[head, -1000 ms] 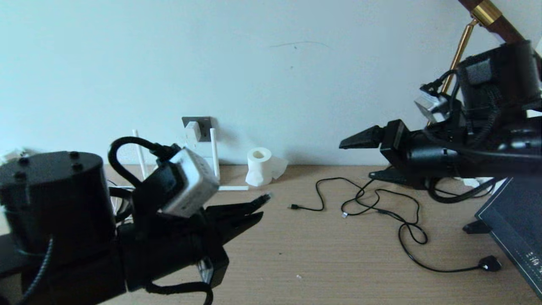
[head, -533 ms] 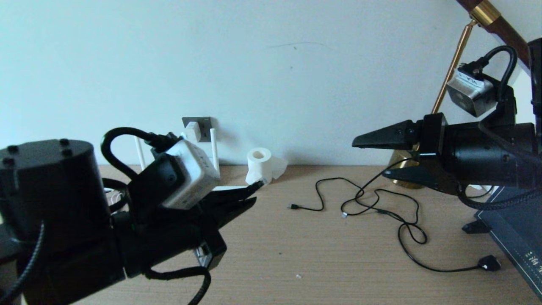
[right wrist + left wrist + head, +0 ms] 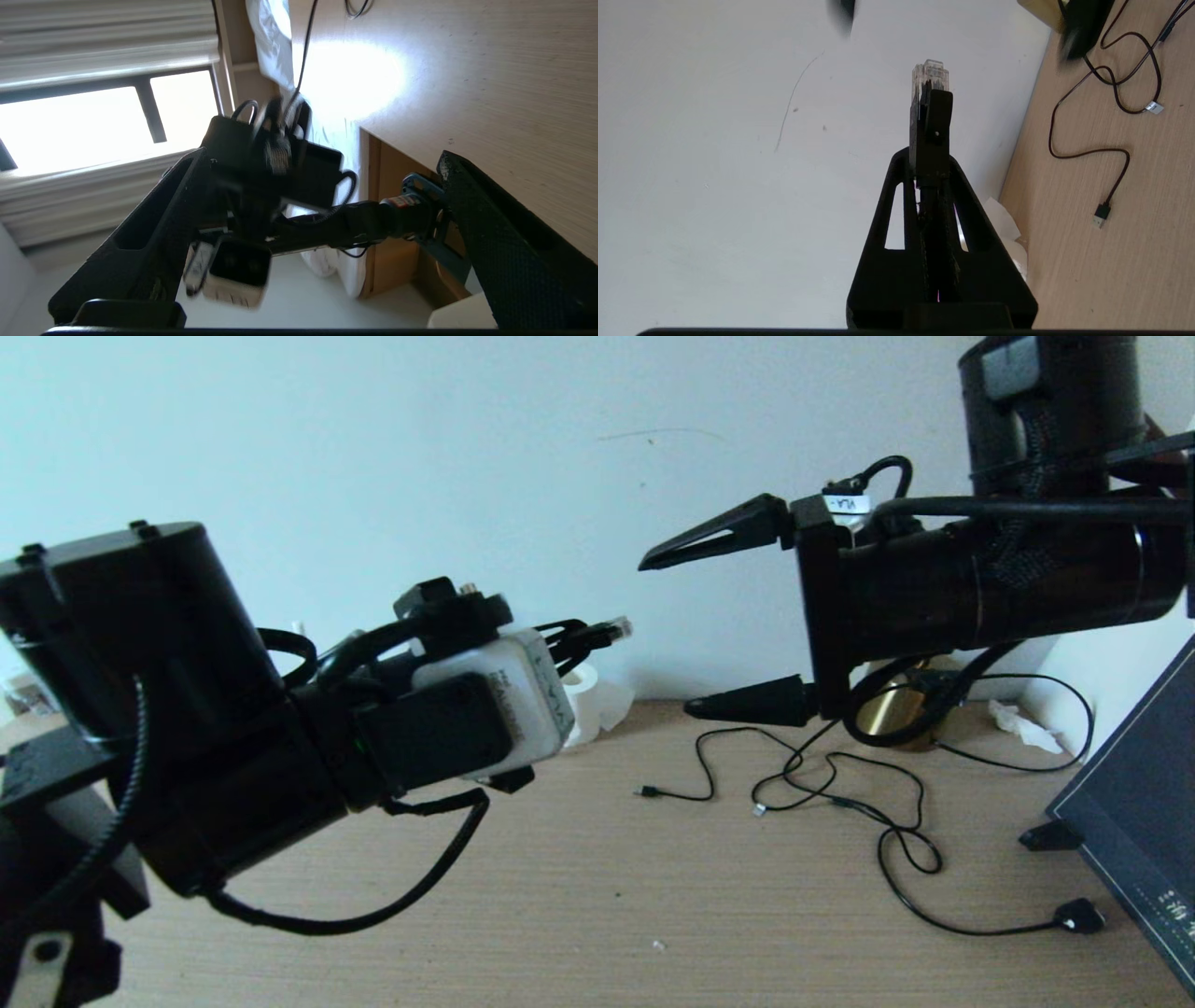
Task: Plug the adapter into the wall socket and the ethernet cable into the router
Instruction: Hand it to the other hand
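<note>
Left tool (image 3: pixel 597 637) is clamped on the ethernet cable (image 3: pixel 609 631), held up in the air above the counter (image 3: pixel 653 896), roughly level, pointing toward the right tool. Left wrist view: fingers (image 3: pixel 887 219) pinched together on the black boot, clear plastic plug tip (image 3: pixel 930 78) sticking out past the fingertips, white wall behind it. Plug body is transparent; the boot right behind it is matte black and narrow. Rest of the cable run is hidden behind the arm.

Right tool (image 3: pixel 709 621) is wide open, holding nothing, also raised off the counter, jaws one above the other and facing the left tool. In the head view, the plug tip sits close to the gap between those jaws but clear of them. Right wrist view: both fingers (image 3: pixel 504 224) spread far apart, left arm and its wrist camera blurred between them.

Adapter, wall socket and router: hidden behind the left arm, can't place them.

On the counter, well apart from both tools: white tissue roll (image 3: pixel 590 702) at the wall, partly hidden behind the left wrist camera; thin black cables (image 3: pixel 840 793) looped mid-right, one ending in a chunky black plug (image 3: pixel 1079 917); brass lamp base (image 3: pixel 896 709) behind the right tool; dark panel (image 3: pixel 1139 821) at the right edge.
</note>
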### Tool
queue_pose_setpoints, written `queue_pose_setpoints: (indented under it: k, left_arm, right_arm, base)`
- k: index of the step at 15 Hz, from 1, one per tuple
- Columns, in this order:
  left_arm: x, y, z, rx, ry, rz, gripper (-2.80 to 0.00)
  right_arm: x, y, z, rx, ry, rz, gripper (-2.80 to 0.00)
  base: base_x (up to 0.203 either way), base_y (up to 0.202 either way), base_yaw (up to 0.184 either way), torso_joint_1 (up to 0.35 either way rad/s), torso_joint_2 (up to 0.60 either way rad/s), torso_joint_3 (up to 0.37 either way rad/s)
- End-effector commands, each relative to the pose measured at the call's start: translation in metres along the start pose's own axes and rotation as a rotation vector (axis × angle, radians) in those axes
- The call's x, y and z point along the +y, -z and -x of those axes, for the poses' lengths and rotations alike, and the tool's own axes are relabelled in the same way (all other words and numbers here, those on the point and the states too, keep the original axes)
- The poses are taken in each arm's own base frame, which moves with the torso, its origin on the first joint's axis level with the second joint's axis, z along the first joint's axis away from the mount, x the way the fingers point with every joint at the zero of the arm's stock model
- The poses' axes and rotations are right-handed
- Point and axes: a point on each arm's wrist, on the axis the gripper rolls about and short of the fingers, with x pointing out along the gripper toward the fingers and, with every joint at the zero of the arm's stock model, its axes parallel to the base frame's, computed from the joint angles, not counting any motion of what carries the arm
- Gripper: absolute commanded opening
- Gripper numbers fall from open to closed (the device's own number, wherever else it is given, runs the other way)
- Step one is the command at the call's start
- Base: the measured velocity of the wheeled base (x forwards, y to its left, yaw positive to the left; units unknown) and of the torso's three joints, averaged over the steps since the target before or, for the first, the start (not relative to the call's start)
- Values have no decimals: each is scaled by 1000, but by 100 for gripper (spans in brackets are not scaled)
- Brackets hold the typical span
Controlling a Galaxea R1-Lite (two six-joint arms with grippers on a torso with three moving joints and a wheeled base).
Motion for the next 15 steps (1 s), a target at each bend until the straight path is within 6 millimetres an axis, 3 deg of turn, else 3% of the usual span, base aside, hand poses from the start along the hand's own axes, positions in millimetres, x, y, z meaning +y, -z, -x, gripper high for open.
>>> queue_pose_setpoints:
  k: [1, 11, 12, 15]
  left_arm:
    - [-2, 0, -5, -5, 3, -12, -280]
    - [-6, 1, -14, -10, 6, -21, -280]
    - [-6, 1, -14, -12, 5, -21, -280]
    - [-5, 1, -14, -12, 3, -21, -280]
  right_arm:
    - [-8, -13, -21, 20, 22, -33, 0]
    - [1, -7, -25, 121, -18, -88, 0]
    - [2, -6, -25, 122, -21, -85, -280]
    - [1, -6, -25, 121, -19, -87, -280]
  base:
    - [0, 0, 0, 0, 0, 0]
    - [0, 0, 0, 0, 0, 0]
    - [0, 0, 0, 0, 0, 0]
    - [0, 0, 0, 0, 0, 0]
